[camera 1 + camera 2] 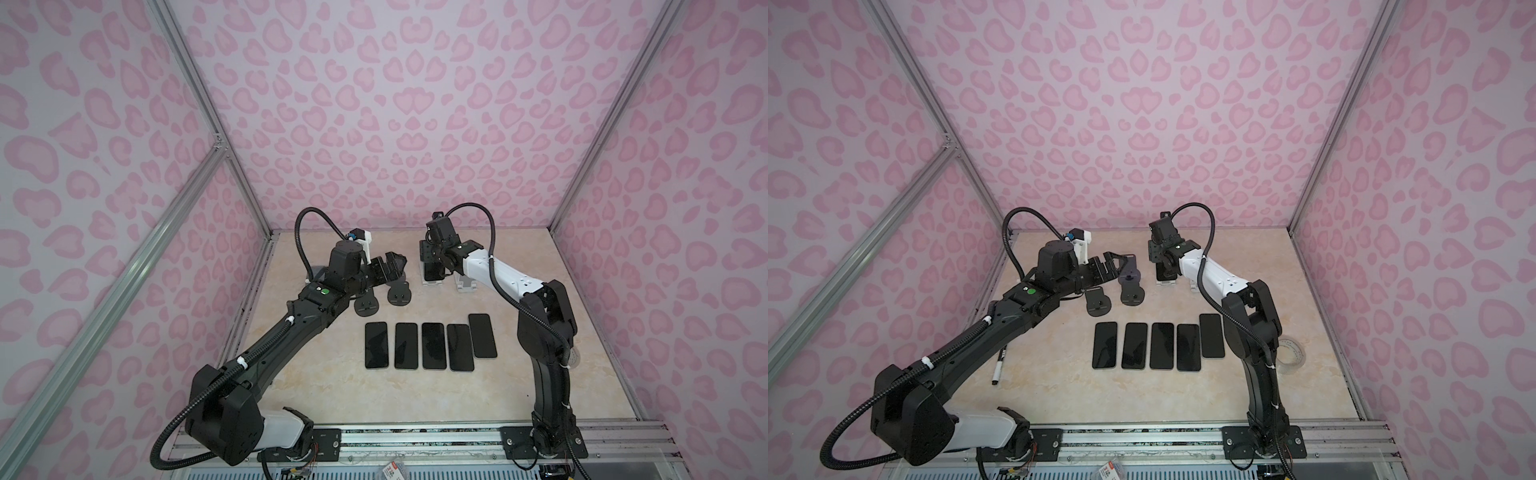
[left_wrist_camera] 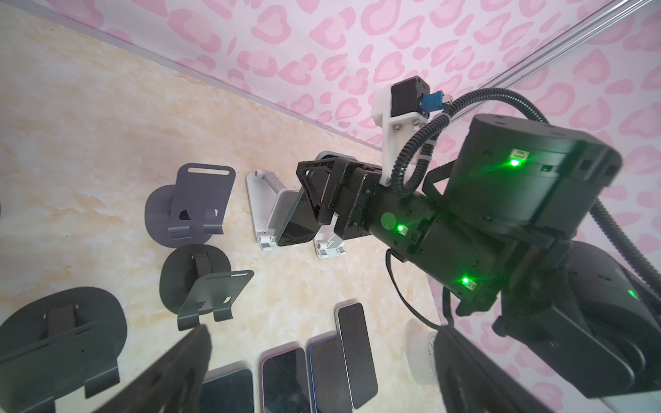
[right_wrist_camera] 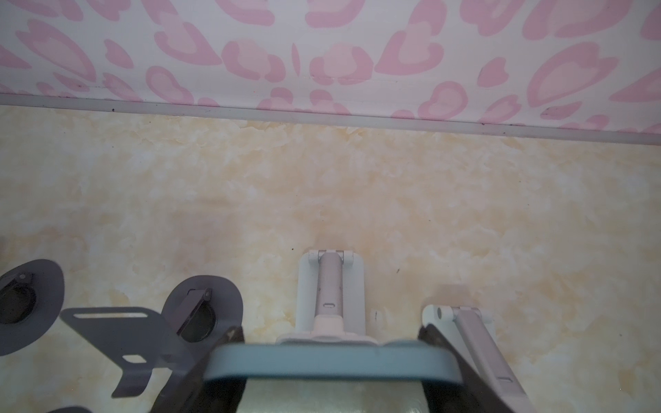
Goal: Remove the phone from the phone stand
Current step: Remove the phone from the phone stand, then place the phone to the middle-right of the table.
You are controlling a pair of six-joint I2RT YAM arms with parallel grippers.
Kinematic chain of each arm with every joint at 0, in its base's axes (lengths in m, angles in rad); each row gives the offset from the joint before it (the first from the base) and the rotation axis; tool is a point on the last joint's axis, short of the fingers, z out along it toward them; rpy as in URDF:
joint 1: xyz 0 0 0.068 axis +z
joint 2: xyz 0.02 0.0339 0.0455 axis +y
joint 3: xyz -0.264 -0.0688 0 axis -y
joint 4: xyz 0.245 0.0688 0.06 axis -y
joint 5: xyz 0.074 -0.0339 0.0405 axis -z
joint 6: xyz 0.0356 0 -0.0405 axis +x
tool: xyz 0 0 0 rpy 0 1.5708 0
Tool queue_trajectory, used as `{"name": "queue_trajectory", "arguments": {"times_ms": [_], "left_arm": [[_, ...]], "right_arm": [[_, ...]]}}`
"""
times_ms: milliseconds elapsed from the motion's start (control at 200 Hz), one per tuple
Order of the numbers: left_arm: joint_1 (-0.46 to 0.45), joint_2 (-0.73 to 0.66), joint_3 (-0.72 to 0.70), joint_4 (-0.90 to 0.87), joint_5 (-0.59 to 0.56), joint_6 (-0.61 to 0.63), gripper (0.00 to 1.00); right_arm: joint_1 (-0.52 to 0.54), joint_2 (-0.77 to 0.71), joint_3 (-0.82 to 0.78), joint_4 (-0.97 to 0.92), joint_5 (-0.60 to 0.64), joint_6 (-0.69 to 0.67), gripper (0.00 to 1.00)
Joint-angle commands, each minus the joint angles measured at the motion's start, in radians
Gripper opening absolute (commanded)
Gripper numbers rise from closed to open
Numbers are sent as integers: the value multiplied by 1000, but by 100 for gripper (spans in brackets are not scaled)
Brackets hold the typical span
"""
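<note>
Seeing the phone [image 2: 293, 223] leaned back on the white phone stand [image 2: 258, 200] at the far end of the table [image 1: 332, 395], lower end down at the stand's lip. Reading the right gripper [image 3: 329, 357] as set over the phone's top end, jaws narrowed onto its two long edges: one finger [image 3: 230, 339] flush against one side, mate flush against the other, no gap visible in the right wrist view. Cross-checked in the left wrist view: black fingers straddling the upper part of the phone, screen between them. Calling it gripped, not lifted off the stand. Mostly hidden behind the right wrist in both top views, so no better angle there. Reading the left gripper [image 1: 395, 266] as jaws wide, empty, hovering over the dark stands [image 1: 400, 296], well apart from the phone. Noting a second white stand [image 3: 465, 332] just beside the occupied one, on the right arm's side. Logging a row of five phones [image 1: 433, 345] flat and face up, nearer the robot bases, between the two arms. Also spotted: pen [image 1: 998, 365] on the table under the left arm, tape roll [image 1: 1291, 353] beside the right arm's lower link.
</note>
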Motion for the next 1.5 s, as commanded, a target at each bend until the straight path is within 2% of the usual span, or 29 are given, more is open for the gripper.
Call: {"name": "queue_trajectory", "arguments": {"times_ms": [0,430,475,795,1075,1275,1500], "left_arm": [[1,-14,-3,30,0,2,100],[5,-31,-8,38,1,-5,100],[5,-34,-9,39,-1,-4,100],[3,-41,-14,44,-2,-10,100],[-13,-40,-15,56,24,-17,100],[-50,-28,-12,64,41,-7,100],[-96,-24,-3,63,53,15,100]], "right_arm": [[9,-35,-24,31,12,-15,65],[36,-302,-262,63,53,-15,65],[37,-334,-325,66,59,-11,65],[40,-593,-592,50,203,13,65],[-50,-824,-795,-54,222,83,64],[-120,-998,-895,-83,253,87,64],[-194,-1047,-913,-170,239,39,64]]}}
